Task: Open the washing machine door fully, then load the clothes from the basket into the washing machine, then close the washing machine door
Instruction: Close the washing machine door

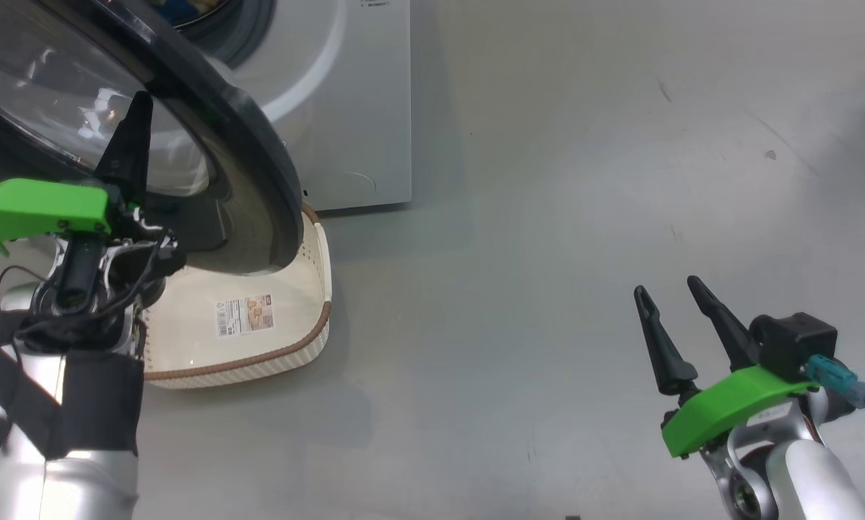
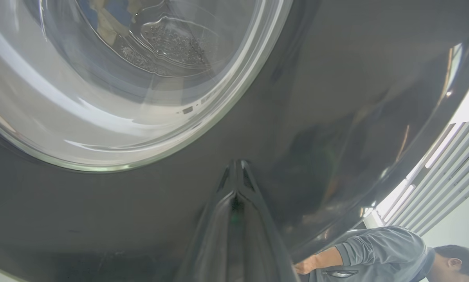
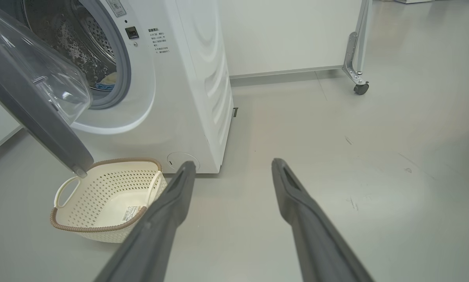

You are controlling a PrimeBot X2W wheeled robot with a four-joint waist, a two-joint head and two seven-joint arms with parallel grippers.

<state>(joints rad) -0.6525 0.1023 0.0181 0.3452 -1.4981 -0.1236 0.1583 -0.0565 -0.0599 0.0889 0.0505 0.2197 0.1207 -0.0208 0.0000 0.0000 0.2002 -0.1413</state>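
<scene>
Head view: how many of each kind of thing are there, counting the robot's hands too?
Washing machine: 1
Door: 1
Basket: 1
Hands: 2, left hand and right hand
Total: 5

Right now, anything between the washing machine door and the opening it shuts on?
Nothing visible. The gap between the washing machine door and the drum opening looks clear; the clothes lie inside it. The basket sits on the floor under the door's lower edge, seemingly below its swing.
</scene>
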